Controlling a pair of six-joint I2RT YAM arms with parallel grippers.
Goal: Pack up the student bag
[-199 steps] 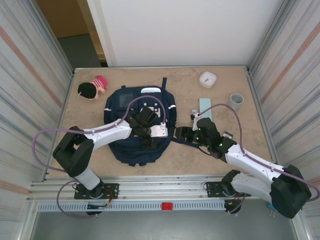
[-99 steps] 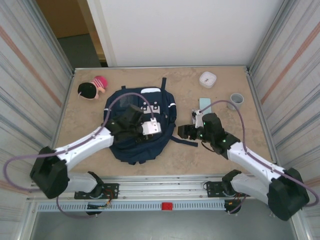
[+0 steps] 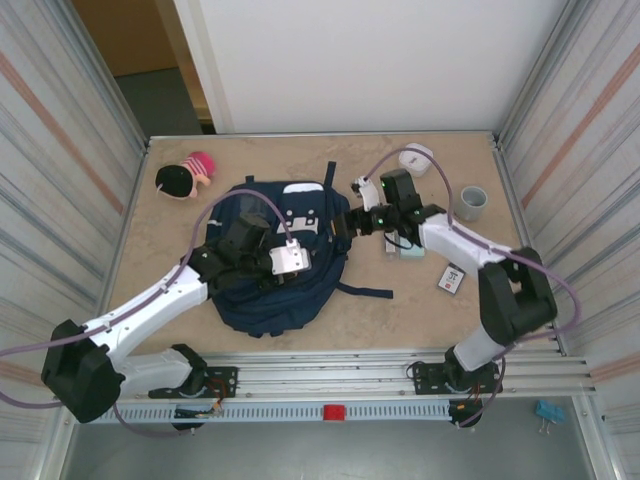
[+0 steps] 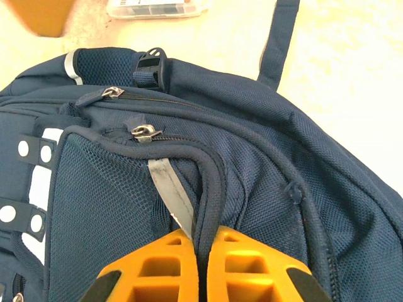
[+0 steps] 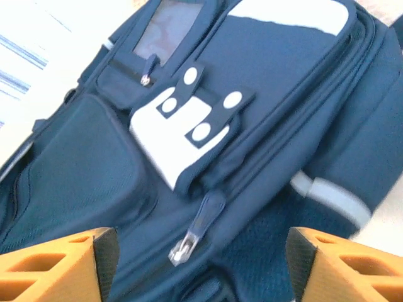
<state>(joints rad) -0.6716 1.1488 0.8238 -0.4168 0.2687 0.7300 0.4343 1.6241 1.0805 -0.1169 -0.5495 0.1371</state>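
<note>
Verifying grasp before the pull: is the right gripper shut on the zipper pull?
No, the right gripper stands wide open, with the zipper pull untouched between its fingers.

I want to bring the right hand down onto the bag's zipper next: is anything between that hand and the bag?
Nothing visible. The right hand is open over the bag, with the zipper pull bare between its fingers. The left hand is shut on a bag seam farther over, off that path.
</note>
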